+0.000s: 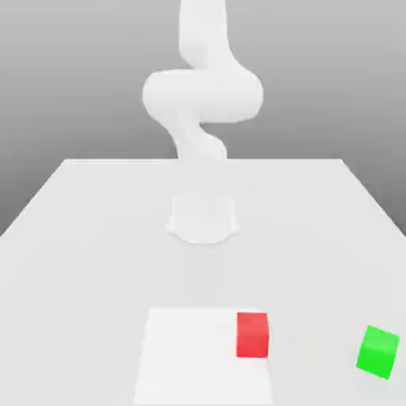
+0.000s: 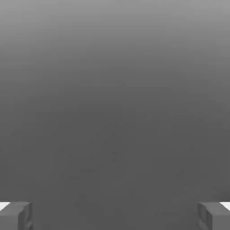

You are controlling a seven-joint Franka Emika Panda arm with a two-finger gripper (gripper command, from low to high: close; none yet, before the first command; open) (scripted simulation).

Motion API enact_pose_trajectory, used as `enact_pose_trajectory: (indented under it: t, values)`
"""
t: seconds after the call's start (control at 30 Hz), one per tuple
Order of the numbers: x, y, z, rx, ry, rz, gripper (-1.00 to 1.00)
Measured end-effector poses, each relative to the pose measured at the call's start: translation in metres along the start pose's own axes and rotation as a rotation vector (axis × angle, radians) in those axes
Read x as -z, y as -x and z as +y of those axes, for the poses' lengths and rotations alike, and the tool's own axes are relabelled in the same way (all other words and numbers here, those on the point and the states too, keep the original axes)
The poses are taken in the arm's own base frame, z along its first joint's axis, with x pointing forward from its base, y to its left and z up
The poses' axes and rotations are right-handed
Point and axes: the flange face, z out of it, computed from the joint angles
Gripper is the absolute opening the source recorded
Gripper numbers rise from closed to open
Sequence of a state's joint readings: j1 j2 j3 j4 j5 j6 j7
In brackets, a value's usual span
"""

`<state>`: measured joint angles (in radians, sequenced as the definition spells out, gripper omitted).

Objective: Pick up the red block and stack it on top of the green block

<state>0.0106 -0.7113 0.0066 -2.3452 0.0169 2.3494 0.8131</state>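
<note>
We count one red block [image 1: 252, 335] and one green block [image 1: 377, 351] on the white table [image 1: 79, 238], red a little right of the exterior view's centre, green well apart to its right. Our gripper [image 2: 115, 215] is spread wide and holds nothing, its two fingertips [image 2: 15, 214] far apart against plain grey. Neither block lies between them yet, so the reach is the step in hand. We'd bring the gripper down squarely over the red block, fingers straddling two opposite faces, and close only once it sits centred between them.
</note>
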Motion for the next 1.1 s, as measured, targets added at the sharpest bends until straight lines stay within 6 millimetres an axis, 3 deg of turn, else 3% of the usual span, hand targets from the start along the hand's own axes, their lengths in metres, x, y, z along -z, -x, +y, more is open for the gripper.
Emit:
enact_pose_trajectory:
  t: [0.13, 0.27, 0.4, 0.53, 0.67, 0.87, 0.9, 1.1]
  values:
    - [-0.098, 0.029, 0.009, -0.017, 0.09, -0.117, 0.0]
    - [-0.181, 0.07, 0.03, -0.029, 0.185, -0.22, 0.0]
    - [-0.252, 0.121, 0.062, -0.036, 0.289, -0.312, 0.0]
    - [-0.307, 0.178, 0.104, -0.039, 0.401, -0.392, 0.0]
    - [-0.345, 0.236, 0.152, -0.031, 0.512, -0.46, 0.0]
    - [-0.393, 0.27, 0.189, -0.035, 0.538, -0.472, 0.0]
    - [-0.397, 0.273, 0.193, -0.035, 0.538, -0.472, -1.0]
    - [-0.4, 0.275, 0.195, -0.036, 0.537, -0.471, -1.0]
